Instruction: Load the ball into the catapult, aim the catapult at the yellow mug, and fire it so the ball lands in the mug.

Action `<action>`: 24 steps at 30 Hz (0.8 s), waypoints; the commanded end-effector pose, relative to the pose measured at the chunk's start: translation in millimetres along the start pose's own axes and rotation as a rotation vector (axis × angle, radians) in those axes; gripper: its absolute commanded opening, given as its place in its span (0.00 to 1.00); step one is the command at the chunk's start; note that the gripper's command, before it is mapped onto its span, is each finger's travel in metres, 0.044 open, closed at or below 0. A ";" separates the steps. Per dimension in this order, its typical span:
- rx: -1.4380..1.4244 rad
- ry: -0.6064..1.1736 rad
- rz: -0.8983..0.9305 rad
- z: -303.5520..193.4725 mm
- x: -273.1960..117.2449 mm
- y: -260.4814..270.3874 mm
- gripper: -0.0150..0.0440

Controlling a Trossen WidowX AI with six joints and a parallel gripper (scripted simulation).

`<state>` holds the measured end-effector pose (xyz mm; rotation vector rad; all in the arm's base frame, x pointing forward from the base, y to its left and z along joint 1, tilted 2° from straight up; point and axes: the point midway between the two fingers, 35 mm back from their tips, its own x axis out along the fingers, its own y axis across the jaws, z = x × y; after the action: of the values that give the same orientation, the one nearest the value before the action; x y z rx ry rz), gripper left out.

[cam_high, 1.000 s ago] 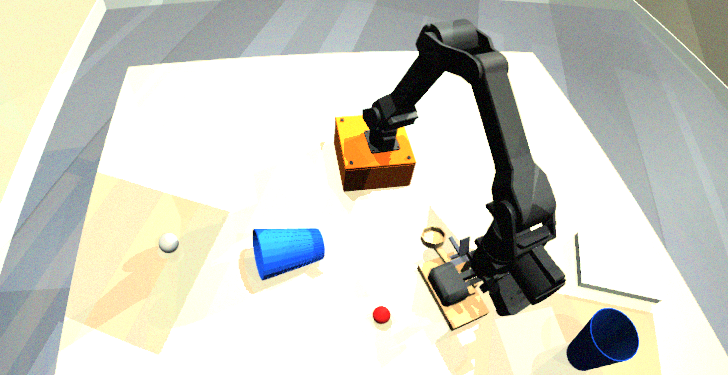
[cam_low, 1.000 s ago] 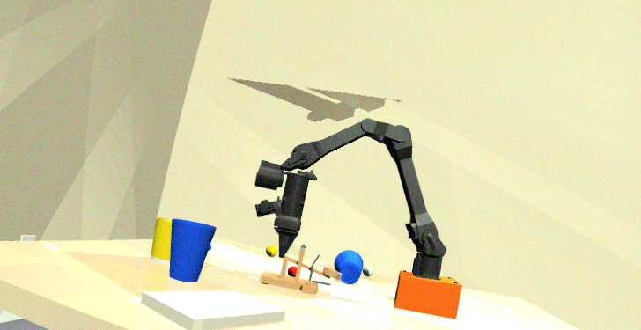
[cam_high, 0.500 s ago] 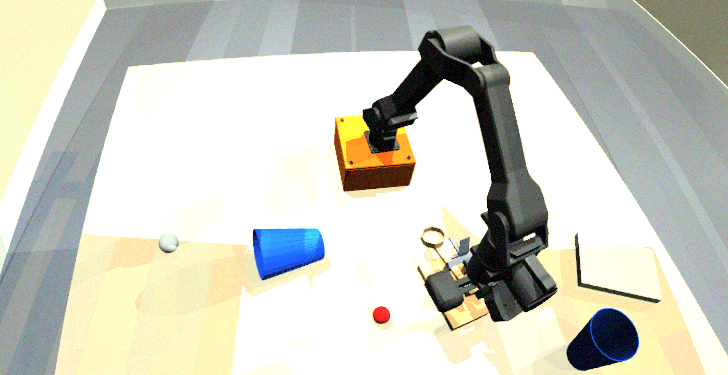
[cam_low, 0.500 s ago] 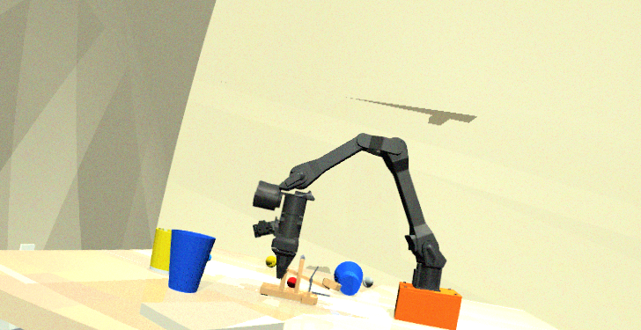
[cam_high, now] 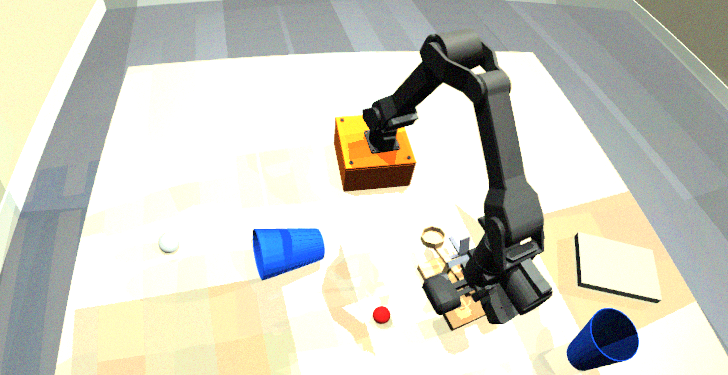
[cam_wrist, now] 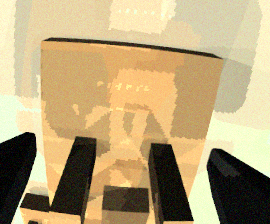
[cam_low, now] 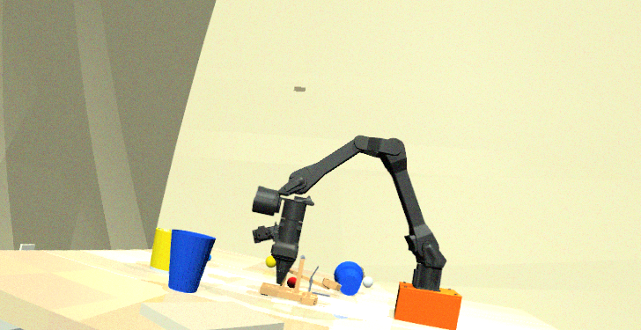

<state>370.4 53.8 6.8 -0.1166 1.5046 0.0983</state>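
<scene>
The wooden catapult [cam_high: 432, 269] [cam_low: 287, 292] [cam_wrist: 76, 65] stands on the table, with its ring-shaped cup [cam_high: 433, 228] toward the robot's base. My gripper [cam_low: 280, 280] [cam_wrist: 123, 151] points down over the catapult's base. Its fingers are open, one on each side of the two dark-topped posts [cam_wrist: 76, 170], with a gap to them. In the top view the gripper hides part of the catapult. A red ball [cam_high: 381, 314] [cam_low: 291, 282] lies on the table beside the catapult. The yellow mug [cam_low: 160, 249] stands partly behind a blue cup in the exterior view.
One blue cup [cam_high: 603, 344] [cam_low: 187, 260] stands; another [cam_high: 292, 250] [cam_low: 349, 277] lies on its side. A pale slab [cam_high: 618, 268] [cam_low: 210, 319] lies near the catapult. A white ball [cam_high: 168, 242] [cam_low: 367, 282], yellow ball [cam_low: 270, 261] and blue ball [cam_low: 209, 258] also show.
</scene>
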 end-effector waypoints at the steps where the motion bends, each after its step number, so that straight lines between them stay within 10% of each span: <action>1: 0.000 -0.001 0.000 0.3 -0.6 0.0 0.73; 16: 0.000 -0.002 -0.001 1.4 -39.3 -0.1 0.26; 24: 0.000 0.002 -0.001 1.3 -46.8 -0.7 0.25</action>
<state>371.5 54.3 54.4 -0.1177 1.4913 0.0989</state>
